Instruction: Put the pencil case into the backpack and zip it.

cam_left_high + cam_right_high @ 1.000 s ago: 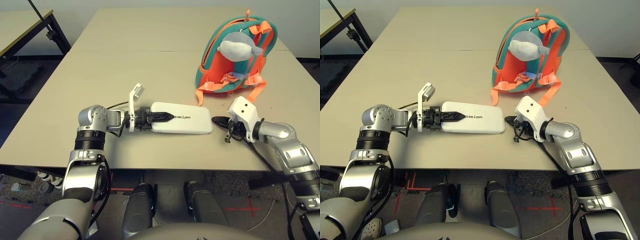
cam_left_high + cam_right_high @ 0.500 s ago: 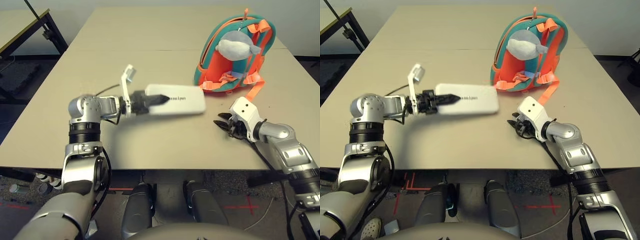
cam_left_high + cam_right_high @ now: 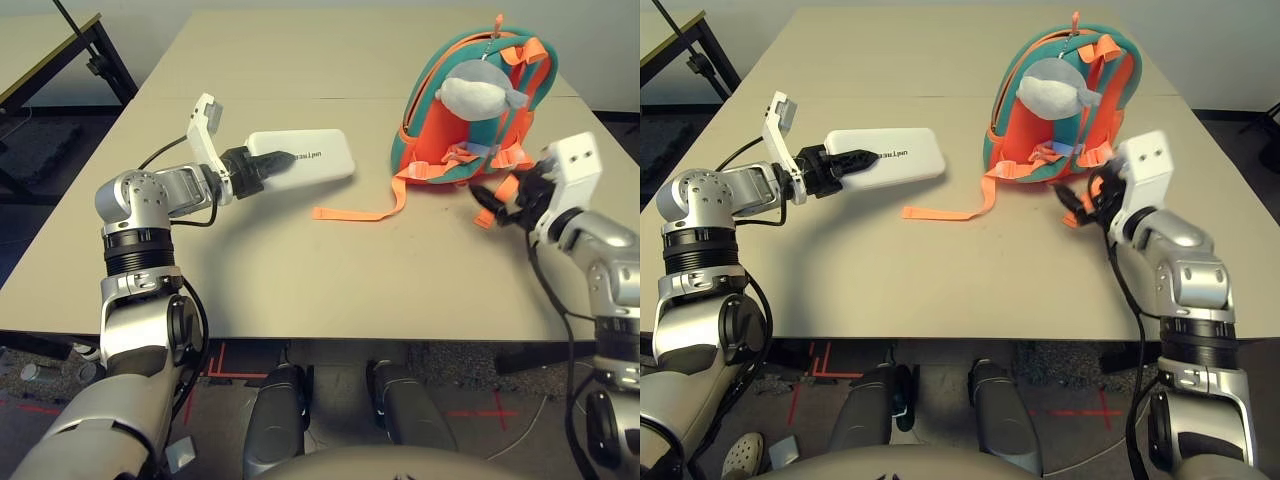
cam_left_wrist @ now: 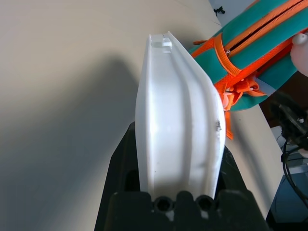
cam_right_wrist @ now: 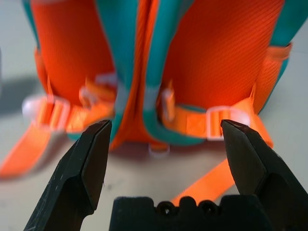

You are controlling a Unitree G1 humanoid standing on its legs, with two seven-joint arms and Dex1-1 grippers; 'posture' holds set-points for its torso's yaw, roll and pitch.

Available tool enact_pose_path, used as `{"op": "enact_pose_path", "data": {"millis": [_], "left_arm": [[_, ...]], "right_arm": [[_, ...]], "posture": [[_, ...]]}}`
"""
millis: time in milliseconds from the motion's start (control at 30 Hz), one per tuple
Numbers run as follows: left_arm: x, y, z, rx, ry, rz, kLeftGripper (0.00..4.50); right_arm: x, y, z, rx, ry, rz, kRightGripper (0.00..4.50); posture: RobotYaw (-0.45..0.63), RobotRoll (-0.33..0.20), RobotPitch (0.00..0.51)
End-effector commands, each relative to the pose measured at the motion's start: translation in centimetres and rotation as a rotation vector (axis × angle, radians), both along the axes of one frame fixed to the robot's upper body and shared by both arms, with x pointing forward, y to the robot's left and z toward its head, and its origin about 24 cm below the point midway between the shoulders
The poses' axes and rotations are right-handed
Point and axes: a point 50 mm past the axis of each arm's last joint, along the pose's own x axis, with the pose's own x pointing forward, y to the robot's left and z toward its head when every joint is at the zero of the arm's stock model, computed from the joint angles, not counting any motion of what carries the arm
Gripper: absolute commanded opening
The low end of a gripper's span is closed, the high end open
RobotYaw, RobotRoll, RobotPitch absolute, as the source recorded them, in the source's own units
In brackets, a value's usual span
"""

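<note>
Both arms matter: left jaws point(image 3: 268, 163) clamp the pencil case point(image 3: 305, 159); right jaws point(image 5: 163, 144), spread apart, should steady the backpack point(image 3: 470, 110) first.

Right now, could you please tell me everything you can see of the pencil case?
The pencil case is a flat white rectangle with rounded corners, hard and smooth like plastic, with small dark lettering on its top face. It looks closed; the left wrist view shows its edge with grooves running lengthwise. It is held above the table, roughly level, to the left of the backpack. The left tool clamps one short end; nothing else touches it.
</note>
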Motion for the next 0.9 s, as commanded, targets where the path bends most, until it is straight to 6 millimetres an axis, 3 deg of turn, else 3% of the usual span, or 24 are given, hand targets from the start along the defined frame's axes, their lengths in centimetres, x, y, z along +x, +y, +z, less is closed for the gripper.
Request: {"op": "enact_pose_path", "data": {"millis": [33,400,767,900], "left_arm": [[0.3,-0.4,0.8,0.000,-0.032,-0.001,1.22],[0.7,-0.9,1.1,-0.006,-0.046,-0.008,1.22],[0.4,-1.2,1.7,-0.025,-0.070,-0.015,1.22],[0.3,-1.2,1.7,-0.025,-0.073,-0.013,1.22]], "right_arm": [[0.1,0.1,1.0,0.057,-0.019,-0.011,4.50],[2.4,1.6,1.2,0.118,-0.028,0.025,4.50],[6.2,3.0,0.4,0.116,-0.090,-0.035,4.50],[6.6,3.2,0.4,0.125,-0.104,-0.033,4.50]], "posture": [[-0.20,0.000,0.121],[-0.18,0.000,0.102],[-0.15,0.000,0.088],[-0.14,0.000,0.089]]}}
